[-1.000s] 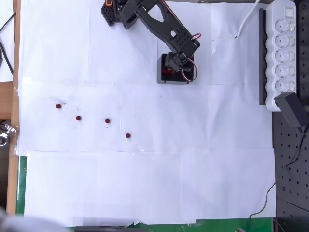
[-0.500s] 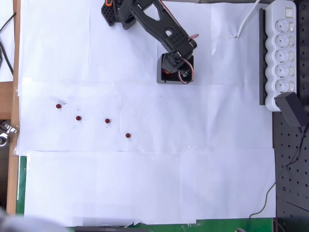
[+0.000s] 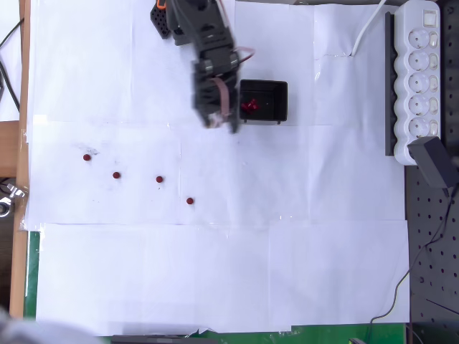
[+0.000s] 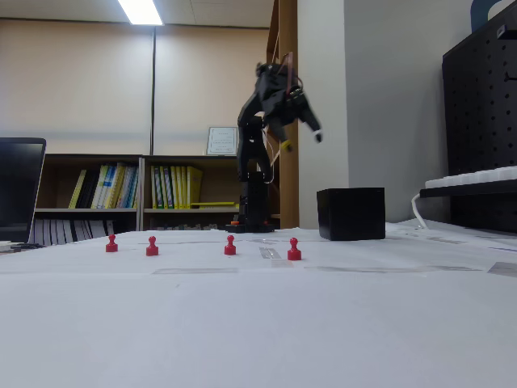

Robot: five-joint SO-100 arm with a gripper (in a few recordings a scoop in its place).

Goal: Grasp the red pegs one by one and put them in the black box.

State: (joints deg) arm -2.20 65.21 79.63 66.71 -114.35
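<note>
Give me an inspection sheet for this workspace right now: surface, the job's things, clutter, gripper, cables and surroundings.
Surface: white paper sheets taped over the table.
Job's things: four red pegs stand apart in a loose row on the paper; at least one more lies inside the black box, count unclear.
Clutter: nothing seen on the paper.
Gripper: the gripper is raised above the table, left of the box in the overhead view, with nothing seen in it; whether the jaws are open is unclear.
Cables: a white cable runs to the power strip; a thin dark cable crosses the pegboard.
Surroundings: a bookshelf stands behind the table in the fixed view.
</note>
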